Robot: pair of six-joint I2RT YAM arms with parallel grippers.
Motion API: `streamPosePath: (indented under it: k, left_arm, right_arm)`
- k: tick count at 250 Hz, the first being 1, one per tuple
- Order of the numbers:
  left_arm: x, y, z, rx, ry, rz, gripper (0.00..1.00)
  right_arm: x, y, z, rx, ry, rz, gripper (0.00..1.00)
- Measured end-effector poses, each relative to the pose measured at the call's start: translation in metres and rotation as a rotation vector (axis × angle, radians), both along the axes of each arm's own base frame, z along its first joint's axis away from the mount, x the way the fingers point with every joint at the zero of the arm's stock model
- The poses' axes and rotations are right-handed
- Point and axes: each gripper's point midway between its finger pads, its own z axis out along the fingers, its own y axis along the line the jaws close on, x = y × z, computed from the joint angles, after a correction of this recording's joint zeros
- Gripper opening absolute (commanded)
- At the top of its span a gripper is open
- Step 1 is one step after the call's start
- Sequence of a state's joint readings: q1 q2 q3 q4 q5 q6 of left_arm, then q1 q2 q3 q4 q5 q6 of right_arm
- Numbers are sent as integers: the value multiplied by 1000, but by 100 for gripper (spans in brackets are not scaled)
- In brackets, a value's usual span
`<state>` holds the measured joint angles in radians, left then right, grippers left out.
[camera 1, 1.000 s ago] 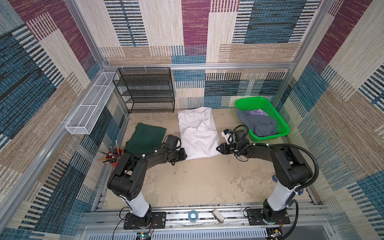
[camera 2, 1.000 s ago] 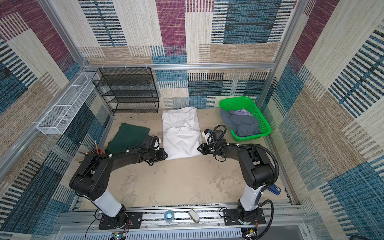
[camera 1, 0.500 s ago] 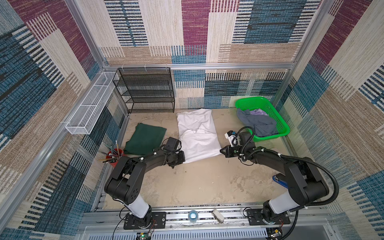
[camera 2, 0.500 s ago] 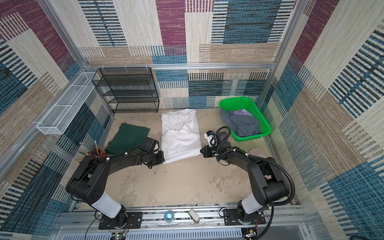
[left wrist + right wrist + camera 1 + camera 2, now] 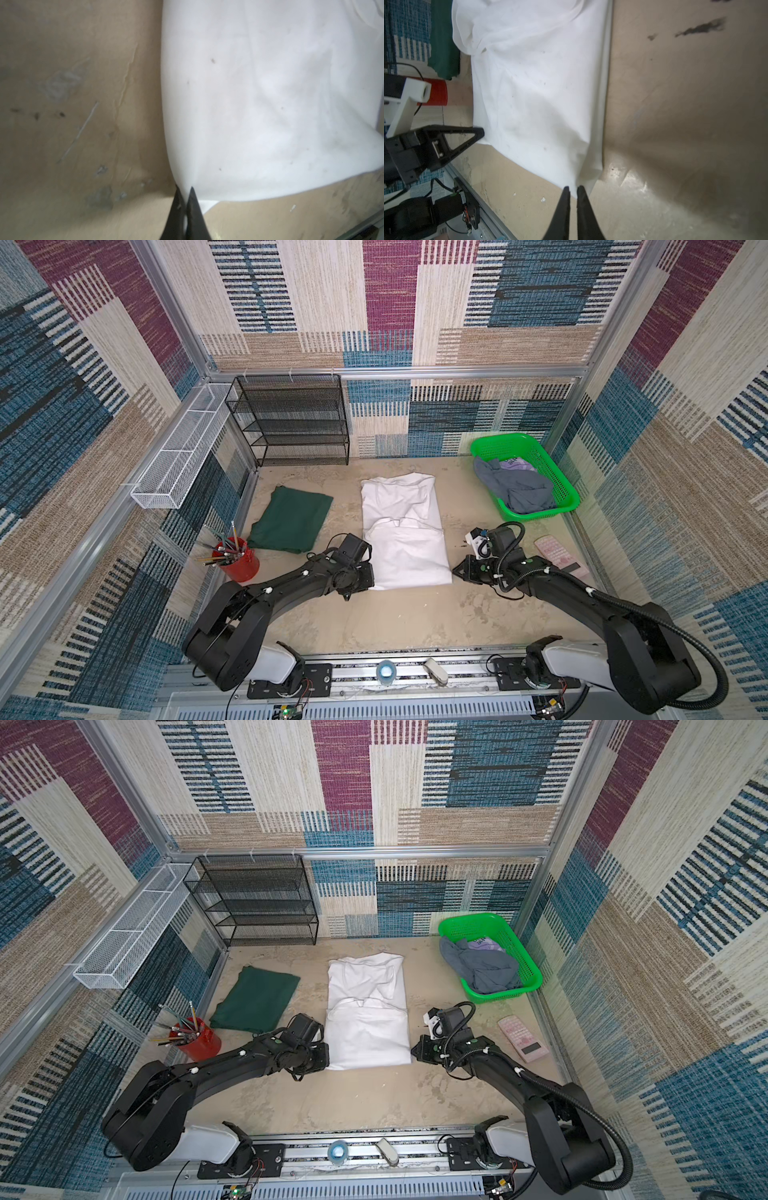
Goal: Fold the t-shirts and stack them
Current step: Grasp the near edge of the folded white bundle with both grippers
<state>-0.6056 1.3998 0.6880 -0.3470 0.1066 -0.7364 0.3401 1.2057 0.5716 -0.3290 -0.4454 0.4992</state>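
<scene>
The white t-shirt (image 5: pixel 403 531) lies flat mid-table, folded into a long strip, and shows in both top views (image 5: pixel 365 1011). My left gripper (image 5: pixel 185 188) is shut on its near left corner, cloth pinched between the tips. My right gripper (image 5: pixel 572 188) is slightly open at the near right corner. Both grippers sit low on the table at the near hem (image 5: pixel 371 577) (image 5: pixel 454 572). A folded dark green t-shirt (image 5: pixel 291 516) lies left of the white one. The grey t-shirt (image 5: pixel 519 489) with a lilac patch (image 5: pixel 515 464) is crumpled in the green basket (image 5: pixel 540 515).
A red cup of pencils (image 5: pixel 239 562) stands by my left arm. A black mesh rack (image 5: pixel 299 423) and a white wire tray (image 5: pixel 183 452) line the back left. A pink calculator (image 5: pixel 559 556) lies at the right wall.
Both grippers have slid toward the front of the table and the left one has closed on the white t-shirt's near left corner. The shirt has been drawn a little toward the front.
</scene>
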Motion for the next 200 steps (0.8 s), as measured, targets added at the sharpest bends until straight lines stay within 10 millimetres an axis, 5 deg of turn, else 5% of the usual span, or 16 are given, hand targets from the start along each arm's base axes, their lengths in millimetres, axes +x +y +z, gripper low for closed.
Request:
streamPosePath:
  k: [42,111,133,200]
  left_arm:
    - [-7,10,24,45,-16,12,34]
    - [60,-29,77,15,-181,-24,32]
    - [79,-48,69,-3,-180,-43,31]
    - [89,-79,32,6,-123,-100,31]
  right_arm:
    - [17,4,30,-8,-57,-10,27]
    - [45,79,33,52,-100,159,21]
    - [41,87,22,72,-94,158,20]
    - [4,57,-42,27,16,61,19]
